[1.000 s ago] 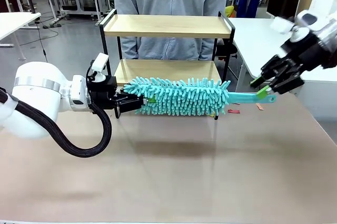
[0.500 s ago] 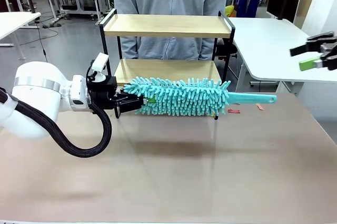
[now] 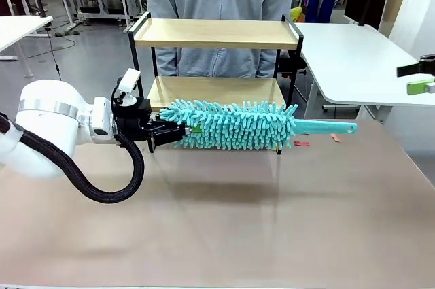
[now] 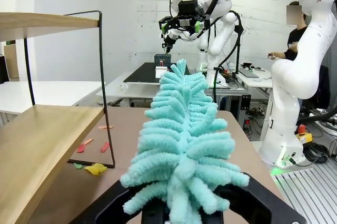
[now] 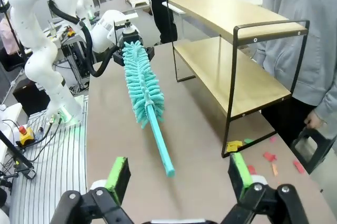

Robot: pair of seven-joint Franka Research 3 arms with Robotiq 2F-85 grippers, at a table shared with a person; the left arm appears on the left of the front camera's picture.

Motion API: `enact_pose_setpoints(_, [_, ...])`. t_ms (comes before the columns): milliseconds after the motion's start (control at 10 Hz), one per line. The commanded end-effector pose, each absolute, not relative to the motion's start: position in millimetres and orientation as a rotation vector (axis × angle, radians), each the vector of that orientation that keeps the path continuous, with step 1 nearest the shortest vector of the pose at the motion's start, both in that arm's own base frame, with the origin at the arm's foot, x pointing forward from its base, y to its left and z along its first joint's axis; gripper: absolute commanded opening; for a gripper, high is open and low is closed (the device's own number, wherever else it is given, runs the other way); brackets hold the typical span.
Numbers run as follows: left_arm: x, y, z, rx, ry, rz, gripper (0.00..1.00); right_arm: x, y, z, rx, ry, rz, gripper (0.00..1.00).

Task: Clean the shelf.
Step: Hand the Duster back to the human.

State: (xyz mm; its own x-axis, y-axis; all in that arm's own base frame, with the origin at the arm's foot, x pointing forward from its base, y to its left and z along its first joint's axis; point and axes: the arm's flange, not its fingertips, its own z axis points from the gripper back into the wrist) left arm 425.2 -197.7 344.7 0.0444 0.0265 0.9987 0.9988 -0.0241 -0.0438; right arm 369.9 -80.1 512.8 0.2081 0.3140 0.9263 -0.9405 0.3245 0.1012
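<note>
The shelf stands at the table's far side, two light wooden boards in a black frame. In front of its lower board a teal fluffy duster hangs level, with my left gripper shut on the head's left end; the bare handle points right, free. My right gripper is open at the far right edge, well clear of the handle. In the right wrist view the green pads stand wide apart above the handle tip, shelf to the right. The left wrist view looks along the duster, shelf on its left.
Small red and yellow scraps lie on the brown table by the shelf's right foot, also seen as scraps. A person stands right behind the shelf. A white table is at the right.
My right gripper let go of the duster's handle, opened wide and pulled away up and to the right. The left gripper and duster stayed put.
</note>
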Motion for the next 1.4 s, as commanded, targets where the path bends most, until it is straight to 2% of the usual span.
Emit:
enact_pose_setpoints(0, [425.3,-197.7,347.7,-1.268,-1.192,-1.183,0.00,371.1,-75.9,520.5,0.809,-0.977,1.033,1.00])
enact_pose_setpoints(100, [425.3,-197.7,347.7,-1.268,-1.192,-1.183,0.00,371.1,-75.9,520.5,0.809,-0.977,1.033,1.00])
enact_pose_setpoints(200, [425.2,-197.7,344.7,-1.267,-1.185,-1.181,0.17,371.1,-75.9,520.5,0.809,-0.977,1.033,1.00])
enact_pose_setpoints(600, [407.5,-87.2,487.3,-1.155,-1.500,-1.002,0.17,371.1,-75.9,520.5,0.809,-0.977,1.033,1.00])
enact_pose_setpoints(800, [388.5,-46.8,545.2,-1.117,-1.598,-0.913,0.17,371.1,-75.9,520.5,0.809,-0.977,1.033,1.00])
enact_pose_setpoints(1100, [361.0,23.1,597.4,-0.905,-1.743,-0.714,0.17,371.1,-75.9,520.5,0.809,-0.977,1.033,1.00])
enact_pose_setpoints(1300, [350.4,65.6,600.5,-0.710,-1.794,-0.569,0.17,371.1,-75.9,520.5,0.809,-0.977,1.033,1.00])
